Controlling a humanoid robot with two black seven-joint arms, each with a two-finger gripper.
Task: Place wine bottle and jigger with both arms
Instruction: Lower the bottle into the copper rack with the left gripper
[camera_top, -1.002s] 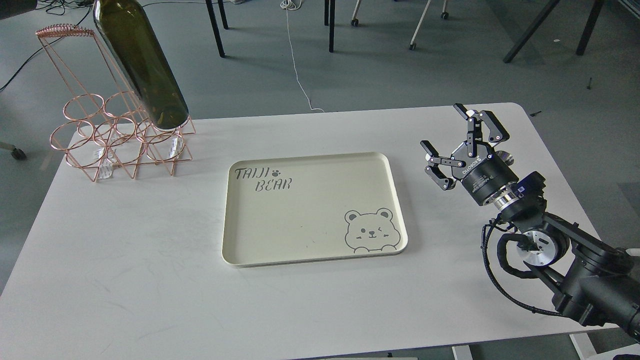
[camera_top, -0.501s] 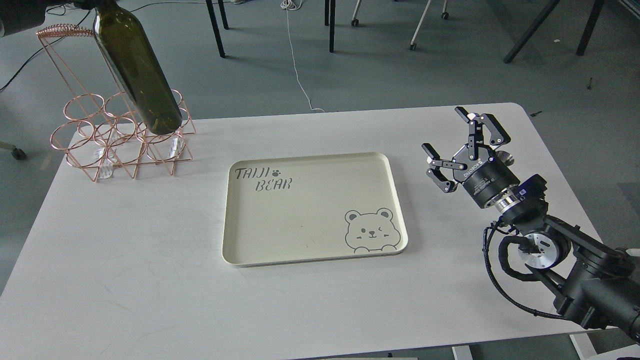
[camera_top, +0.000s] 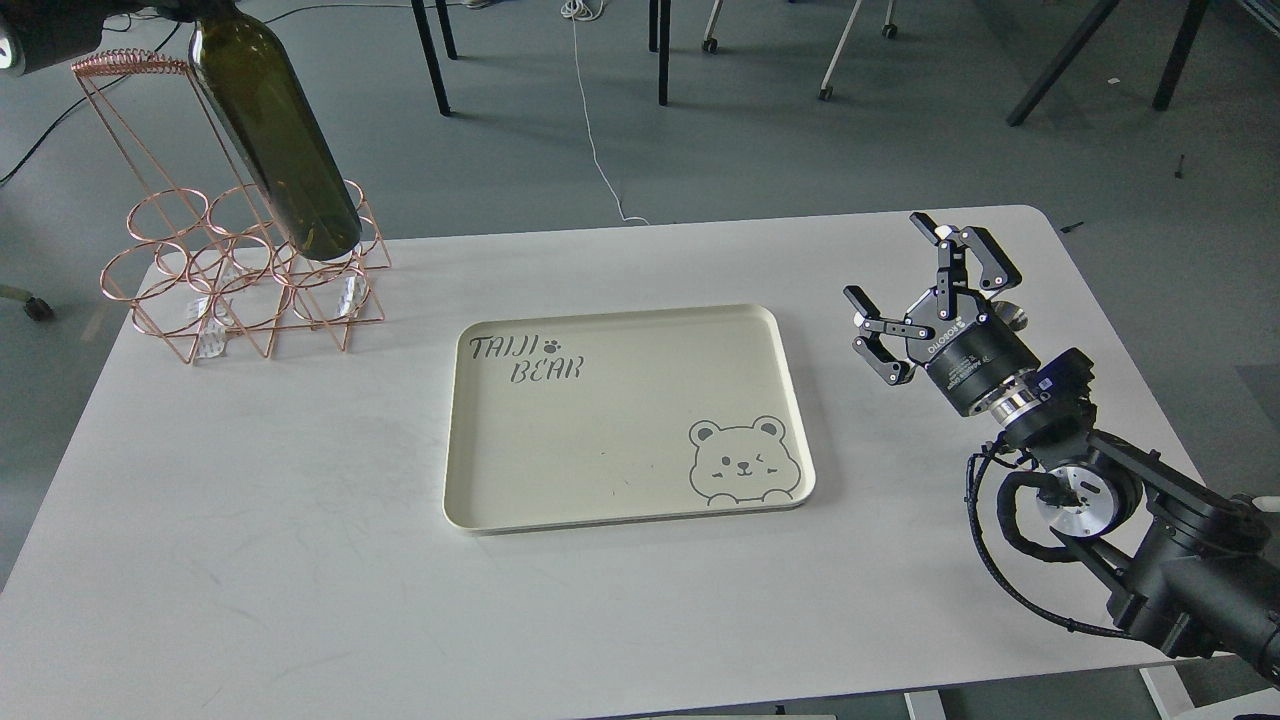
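While the wine bottle (camera_top: 275, 135) hangs tilted over the wire rack (camera_top: 235, 265) (its holder only partly seen), the right gripper (camera_top: 915, 295) gapes empty; nothing placed.

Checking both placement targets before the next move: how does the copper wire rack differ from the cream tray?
The wire rack is open rose-copper wire, tall, with round rings; the tray is a solid cream slab, low and flat with a raised rim. The rack stands at the table's far left corner with the wine bottle tilted over its rings; the tray lies mid-table, bare except for printed lettering and a bear. Both rest on the white table.
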